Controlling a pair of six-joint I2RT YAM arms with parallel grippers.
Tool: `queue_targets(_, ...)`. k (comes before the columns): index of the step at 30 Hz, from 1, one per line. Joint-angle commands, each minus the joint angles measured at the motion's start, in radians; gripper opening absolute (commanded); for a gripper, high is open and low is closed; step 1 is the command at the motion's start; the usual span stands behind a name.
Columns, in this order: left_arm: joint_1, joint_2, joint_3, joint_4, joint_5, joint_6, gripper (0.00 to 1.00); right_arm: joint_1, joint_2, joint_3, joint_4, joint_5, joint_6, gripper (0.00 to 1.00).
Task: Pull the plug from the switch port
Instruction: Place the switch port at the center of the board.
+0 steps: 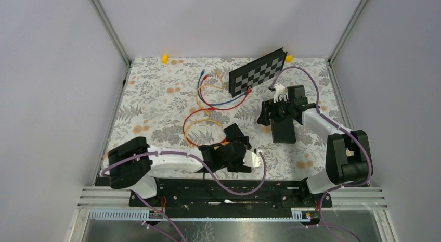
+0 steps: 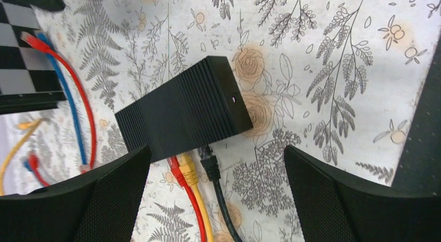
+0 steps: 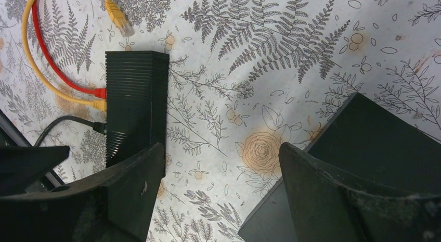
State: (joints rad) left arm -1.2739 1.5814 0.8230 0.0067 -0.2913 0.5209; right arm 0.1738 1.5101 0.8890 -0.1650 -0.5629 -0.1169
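Left hand (image 2: 216, 166) hovers released, jaws wide, the black plug (image 2: 210, 165) lying between them, seated in the switch (image 2: 182, 112) just ahead; plug looks small, stiff and probably latched, so pinch its body, not the limp cable (image 2: 223, 211); the light switch may slide.

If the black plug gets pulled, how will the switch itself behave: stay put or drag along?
Likely drags: the switch looks small and light, lying unclamped on the cloth. Its ribbed casing should grip well. The red cable and yellow cable, both plugged in, may resist slightly.
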Motion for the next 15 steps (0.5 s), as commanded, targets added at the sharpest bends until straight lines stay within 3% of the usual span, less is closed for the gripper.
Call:
queue_targets(1,0.105,-0.101,0.040,-0.121,0.226,-0.106,0.98,0.007,-0.002,0.035,-0.008,-0.029,-0.044,0.87)
queue_targets(8,0.430,-0.095,0.070,-0.141,0.490,-0.243,0.98,0.125,-0.037,0.016,-0.007,0.050,-0.120,0.89)
queue_targets(15,0.652,0.010,0.089,-0.140,0.751,-0.356,0.98,0.257,-0.039,0.001,0.022,0.115,-0.131,0.92)
